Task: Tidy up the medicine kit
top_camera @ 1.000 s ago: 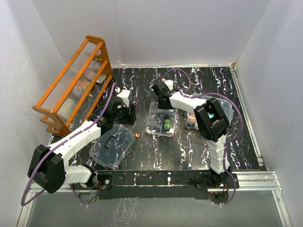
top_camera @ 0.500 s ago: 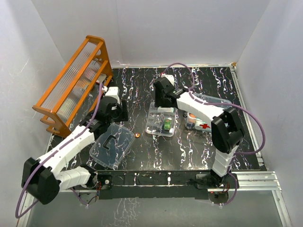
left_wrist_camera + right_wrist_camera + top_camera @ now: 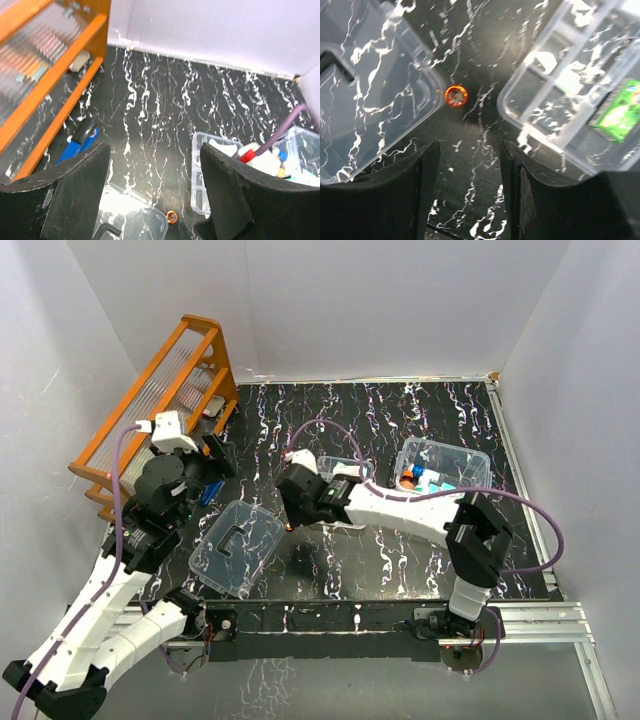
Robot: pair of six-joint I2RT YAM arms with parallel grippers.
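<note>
The medicine kit lies in parts on the black marbled table. Its clear box (image 3: 445,462) with small bottles stands at the right. The clear compartmented tray (image 3: 345,472) sits mid-table and holds a green packet (image 3: 620,111). The clear lid (image 3: 237,545) with its dark handle lies at the front left. A small orange round thing (image 3: 290,527) lies between lid and tray. My right gripper (image 3: 294,508) is open and empty just above that orange thing (image 3: 455,95). My left gripper (image 3: 214,462) is open and empty, raised near the rack.
The orange wooden rack (image 3: 150,420) with ribbed clear panels stands at the back left. A blue and black item (image 3: 80,141) lies on the table by its foot. White walls close the table's back and sides.
My right gripper has moved from over the tray to the front left, over the orange thing, uncovering the clear box. My left arm has drawn back left and risen.
</note>
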